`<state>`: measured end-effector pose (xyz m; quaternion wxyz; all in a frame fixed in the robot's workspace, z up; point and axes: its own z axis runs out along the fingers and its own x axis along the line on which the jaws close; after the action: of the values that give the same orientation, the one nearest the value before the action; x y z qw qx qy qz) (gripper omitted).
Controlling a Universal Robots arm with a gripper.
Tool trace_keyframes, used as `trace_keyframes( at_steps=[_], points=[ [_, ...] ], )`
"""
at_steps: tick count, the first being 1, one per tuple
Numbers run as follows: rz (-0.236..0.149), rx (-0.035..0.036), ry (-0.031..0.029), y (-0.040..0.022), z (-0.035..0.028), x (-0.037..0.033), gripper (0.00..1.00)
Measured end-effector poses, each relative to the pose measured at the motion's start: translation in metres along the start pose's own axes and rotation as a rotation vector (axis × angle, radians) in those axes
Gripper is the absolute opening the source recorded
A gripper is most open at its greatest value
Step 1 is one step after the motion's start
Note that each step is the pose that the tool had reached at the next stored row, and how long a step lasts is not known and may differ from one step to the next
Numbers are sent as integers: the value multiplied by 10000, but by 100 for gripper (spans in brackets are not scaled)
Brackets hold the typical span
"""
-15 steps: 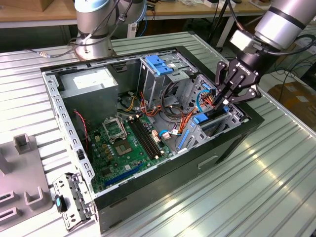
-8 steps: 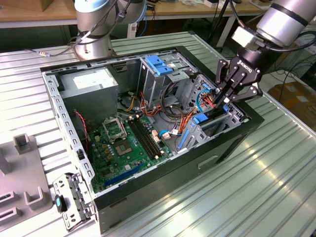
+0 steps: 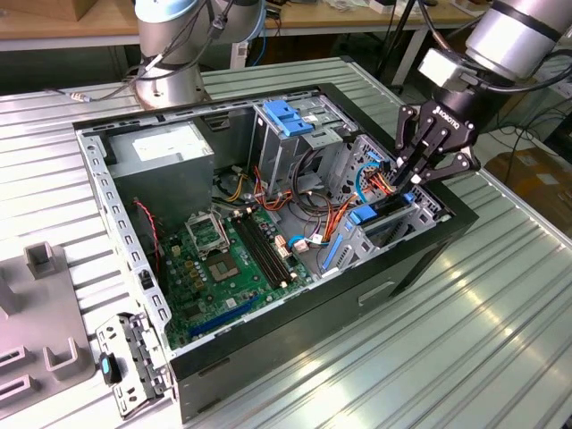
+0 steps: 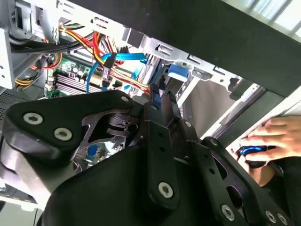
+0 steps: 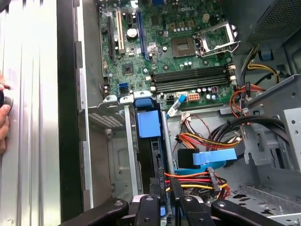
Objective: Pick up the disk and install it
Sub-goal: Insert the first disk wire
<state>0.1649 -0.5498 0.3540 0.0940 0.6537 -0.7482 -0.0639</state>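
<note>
Ribbed metal bench (image 3: 500, 340) carries an open case (image 3: 295, 322); at its corner away from the grey supply box, the gripper (image 3: 411, 179) has its fingers (image 5: 157, 200) pinched nearly shut on the disk (image 5: 151, 155), edge-up in a bay. Rigid, fairly heavy and shock-sensitive by my judgement, it is best held by its blue rails.

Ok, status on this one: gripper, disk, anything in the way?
Gripper shut on the disk, standing on edge in the bay at the case's corner. Orange and blue cables crowd alongside.
</note>
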Motion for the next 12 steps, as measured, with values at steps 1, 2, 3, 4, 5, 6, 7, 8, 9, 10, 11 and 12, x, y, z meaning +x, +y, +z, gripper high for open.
trace_keyframes(
  at_steps=[1, 2, 3, 4, 5, 6, 7, 8, 9, 10, 11, 12],
  points=[
    [1, 80, -17, 20, -38, 3, 24],
    [1, 128, -26, 30, -57, 5, 24],
    [3, 202, -38, 40, -72, 7, 24],
    [7, 373, -64, 57, -73, 9, 24],
    [14, 570, -89, 72, -71, 12, 24],
    [18, 768, -116, 86, -67, 14, 24],
    [23, 983, -145, 106, -63, 16, 24],
    [27, 1162, -170, 126, -58, 19, 24],
    [32, 1303, -191, 142, -54, 21, 24],
    [35, 1412, -204, 160, -50, 23, 24],
    [38, 1504, -218, 179, -46, 26, 24],
    [38, 1587, -237, 199, -41, 28, 24]
  ],
)
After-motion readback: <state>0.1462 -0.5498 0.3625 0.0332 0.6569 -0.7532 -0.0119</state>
